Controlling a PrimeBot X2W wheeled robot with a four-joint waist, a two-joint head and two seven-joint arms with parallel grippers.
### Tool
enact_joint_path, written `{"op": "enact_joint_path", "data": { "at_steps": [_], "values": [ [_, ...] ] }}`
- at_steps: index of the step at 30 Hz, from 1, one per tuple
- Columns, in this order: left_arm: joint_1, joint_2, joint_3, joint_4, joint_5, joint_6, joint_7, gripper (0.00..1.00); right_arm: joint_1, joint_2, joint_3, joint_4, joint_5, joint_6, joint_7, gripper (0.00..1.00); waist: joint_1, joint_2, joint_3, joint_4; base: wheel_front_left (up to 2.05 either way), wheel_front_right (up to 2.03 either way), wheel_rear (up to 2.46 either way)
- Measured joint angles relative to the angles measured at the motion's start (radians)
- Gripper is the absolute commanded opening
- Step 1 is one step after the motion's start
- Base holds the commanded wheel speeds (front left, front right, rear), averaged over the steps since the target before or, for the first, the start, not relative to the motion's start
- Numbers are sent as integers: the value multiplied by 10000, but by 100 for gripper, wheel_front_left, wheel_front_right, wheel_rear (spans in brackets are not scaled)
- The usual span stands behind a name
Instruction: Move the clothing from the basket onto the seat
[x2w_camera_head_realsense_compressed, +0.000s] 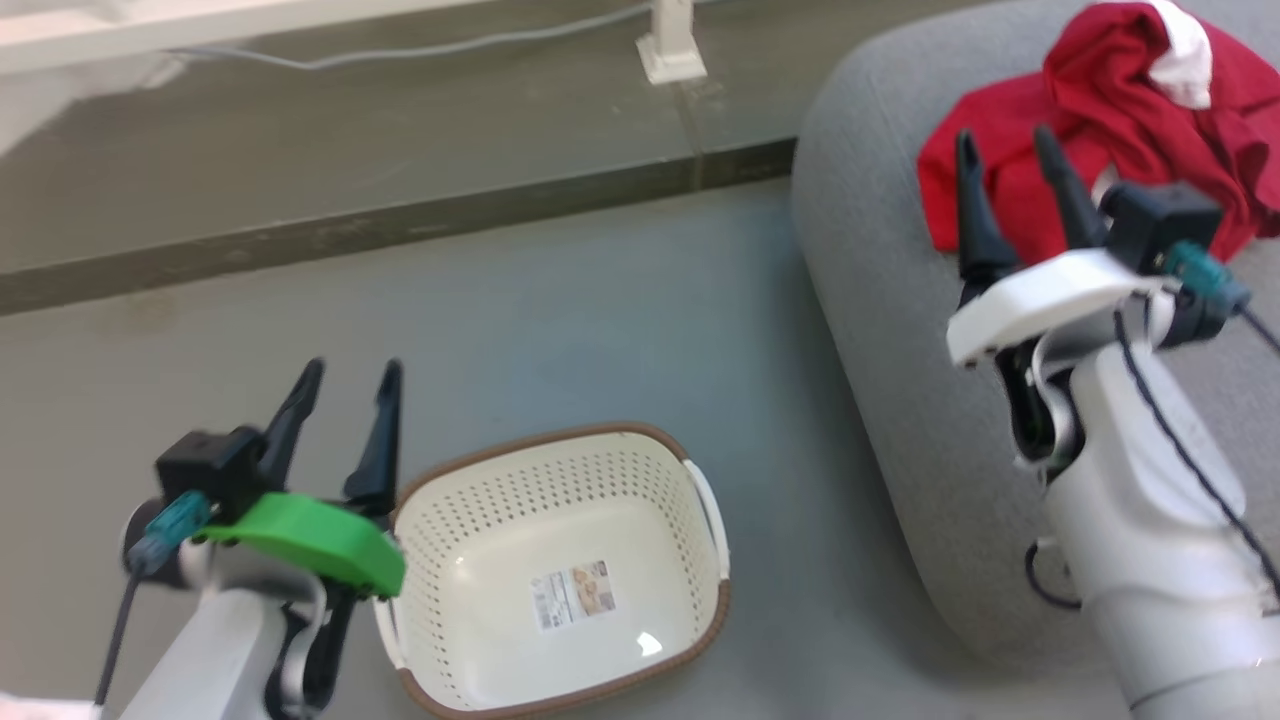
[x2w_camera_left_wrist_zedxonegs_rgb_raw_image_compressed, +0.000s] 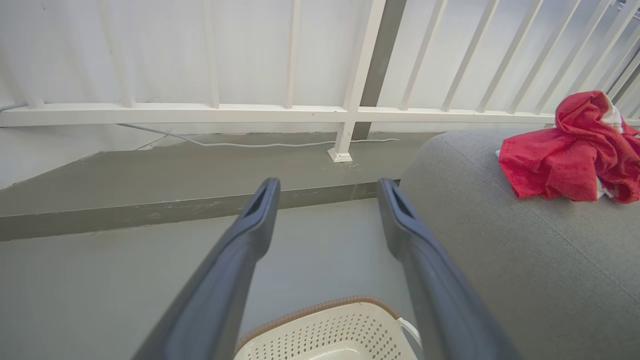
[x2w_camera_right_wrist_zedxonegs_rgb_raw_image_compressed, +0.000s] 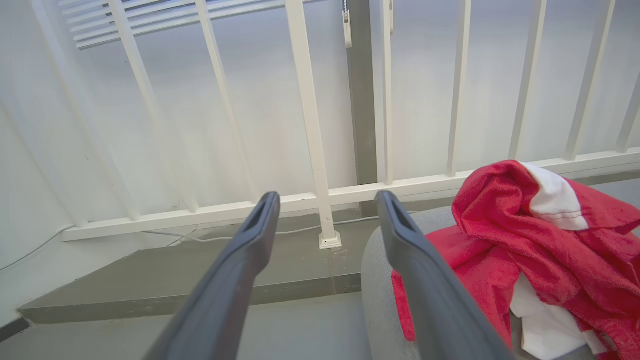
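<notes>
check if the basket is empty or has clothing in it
Empty: the basket holds just a label sticker on its bare floor; the red clothing lies heaped on the grey seat.

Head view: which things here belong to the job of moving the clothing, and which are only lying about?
Belong to the job: clothing, basket, seat.
Only lying about: railing post, cable, floor step.

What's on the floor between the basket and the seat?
Nothing: only bare grey floor separates the basket from the seat, seen in the head view.
</notes>
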Motion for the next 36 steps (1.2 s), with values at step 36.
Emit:
{"op": "enact_joint_path", "data": {
  "at_steps": [36],
  "values": [
    [3325,-276,2876,-1565,1212,535,-115,100,4346,454,301,-2339,201,-654,0,100,0,0,-1111,801,0,0,0]
  ]
}}
